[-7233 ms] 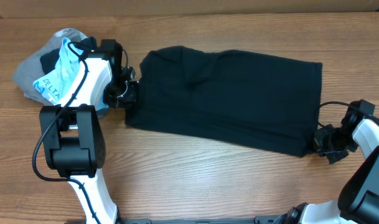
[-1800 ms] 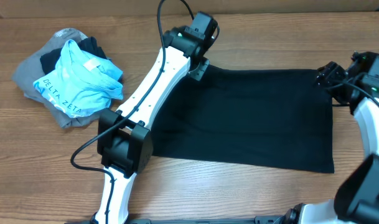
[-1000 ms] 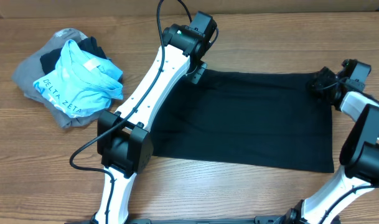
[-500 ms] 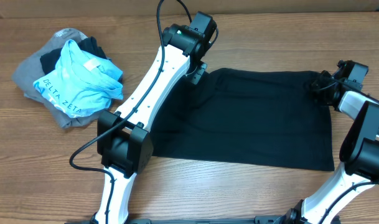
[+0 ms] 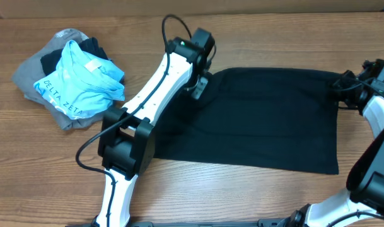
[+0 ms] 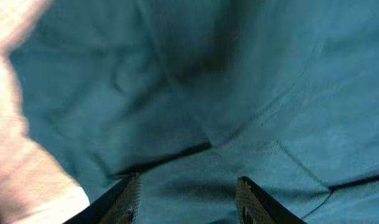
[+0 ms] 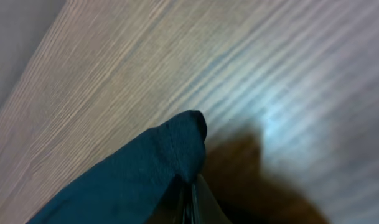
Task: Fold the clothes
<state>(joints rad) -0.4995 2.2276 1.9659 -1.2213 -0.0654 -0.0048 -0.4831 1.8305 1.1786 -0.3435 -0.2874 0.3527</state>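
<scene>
**Item 1: black shirt** [image 5: 261,120]
- Lies spread on the wooden table [image 5: 242,198], right of centre, as a wide oblong.
- The long axis runs left to right across the table, roughly in line with the front edge. The short axis runs front to back.
- The near edge dips a little toward the right.
- The left end passes under the left arm [image 5: 157,88].
- The right end reaches to the right gripper [image 5: 344,83].
- From above I cannot tell which end is the neck and which the hem.
- The left wrist view shows only seam lines and a soft fold in the cloth.
- The far right corner is drawn out to a point toward the right gripper, while the rest lies mostly flat.

**Item 2: left gripper** [image 5: 200,85]
- Hangs over the far left part of the shirt, close to its far edge.
- Its fingers [image 6: 130,194] stand apart, with cloth below them and nothing seen between them.
- Whether the tips touch the fabric cannot be told.

**Item 3: right gripper**
- Sits at the far right corner of the shirt.
- Its fingers are together, pinched on that corner.
- The right wrist view shows a bunch of dark fabric coming out of the closed tips over bare wood.

**Item 4: light blue shirt** [image 5: 78,82]
- Lettered "DELTA ZETA" and crumpled.
- Heaped on the grey garment [image 5: 28,79] at the far left of the table, well apart from the black shirt.
</scene>
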